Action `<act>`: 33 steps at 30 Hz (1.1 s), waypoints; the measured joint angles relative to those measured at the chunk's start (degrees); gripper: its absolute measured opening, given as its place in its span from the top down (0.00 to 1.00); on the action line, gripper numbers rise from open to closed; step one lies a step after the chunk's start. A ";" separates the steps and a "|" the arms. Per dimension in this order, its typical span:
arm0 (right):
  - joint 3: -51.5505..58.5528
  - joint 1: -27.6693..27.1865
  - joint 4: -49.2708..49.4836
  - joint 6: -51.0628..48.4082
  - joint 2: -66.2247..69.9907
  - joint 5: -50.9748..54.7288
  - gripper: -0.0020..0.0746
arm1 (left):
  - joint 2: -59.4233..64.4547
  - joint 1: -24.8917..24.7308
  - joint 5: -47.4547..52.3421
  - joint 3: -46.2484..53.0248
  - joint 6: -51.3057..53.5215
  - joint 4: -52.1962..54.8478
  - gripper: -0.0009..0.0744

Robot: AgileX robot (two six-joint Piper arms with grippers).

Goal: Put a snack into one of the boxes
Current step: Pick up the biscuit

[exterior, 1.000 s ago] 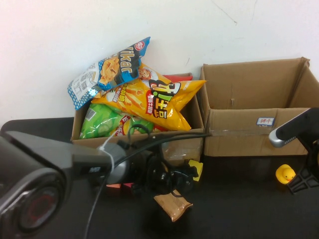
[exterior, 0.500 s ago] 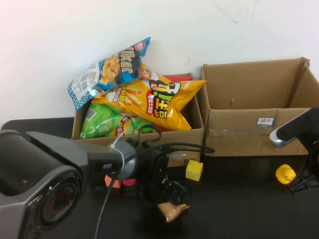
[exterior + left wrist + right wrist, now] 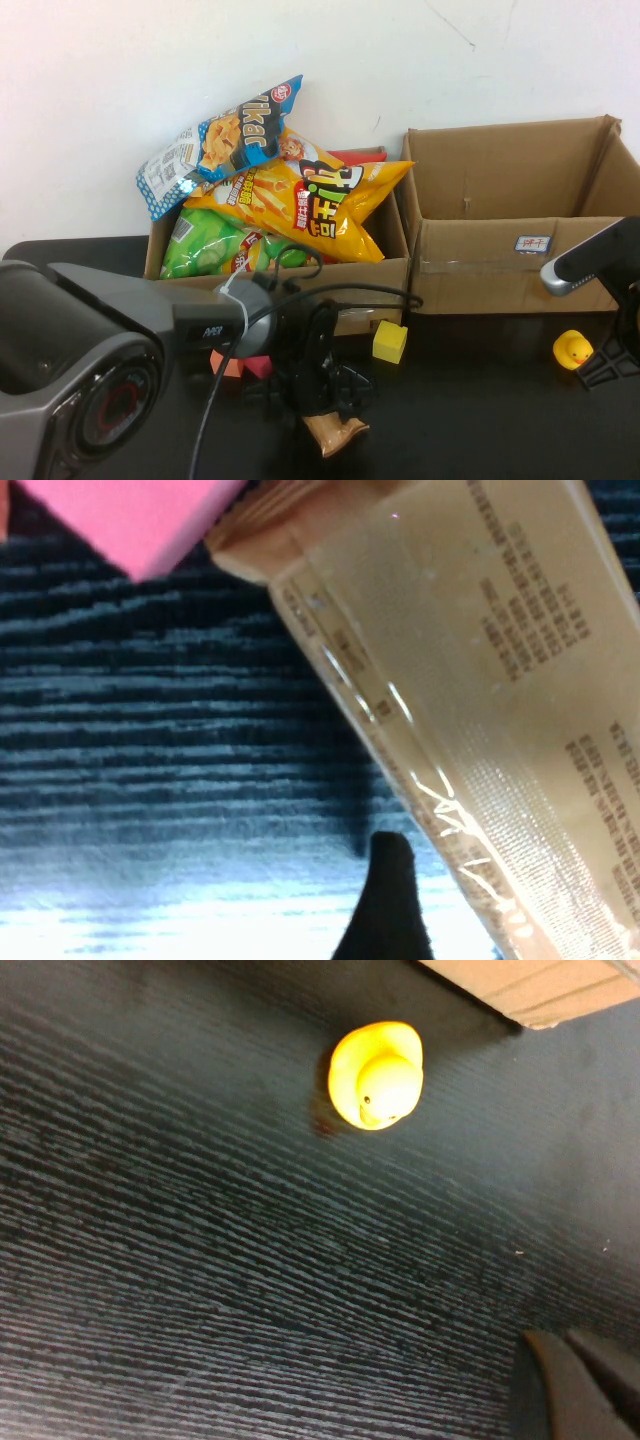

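Observation:
A brown snack packet [image 3: 336,433] lies on the black table in front of the left box [image 3: 378,272], which is piled with chip bags [image 3: 300,205]. The right cardboard box [image 3: 500,255] is open and holds nothing that I can see. My left gripper [image 3: 322,398] is low over the packet. In the left wrist view the packet [image 3: 480,680] fills the space between the jaws, one black fingertip [image 3: 390,905] stands just beside its edge, and the other finger is hidden, so the gripper is open. My right gripper [image 3: 610,368] rests at the table's right edge, its fingers [image 3: 580,1385] together.
A yellow cube [image 3: 390,341] sits in front of the left box. Red and orange blocks [image 3: 240,365] lie left of my left gripper; a pink block [image 3: 140,515] touches the packet's end. A yellow rubber duck [image 3: 572,349] stands near my right gripper, also in the right wrist view [image 3: 377,1073].
My left arm has come nearer and lower, down onto the brown packet, uncovering the yellow cube. The packet has shifted slightly nearer. The right arm has not moved.

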 joint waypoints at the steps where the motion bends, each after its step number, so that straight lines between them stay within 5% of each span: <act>1: 0.00 0.00 0.00 0.00 0.00 -0.01 0.97 | -0.15 0.00 -0.01 0.00 -0.23 -0.41 0.32; 17: 0.00 0.00 0.00 0.38 0.00 -1.30 0.97 | -0.03 0.00 -3.52 0.35 -10.20 -2.72 0.34; 25: 0.00 0.00 0.00 0.46 0.00 -1.40 0.97 | -0.03 0.00 -4.16 0.35 -10.32 -1.82 0.67; 31: 0.00 0.00 0.00 0.46 0.00 -1.53 0.97 | -0.49 0.00 -3.41 0.35 -10.22 -1.68 0.69; 33: 0.00 0.00 0.00 0.46 0.00 -1.53 0.97 | -1.29 0.00 -2.65 0.35 -9.86 -1.33 0.78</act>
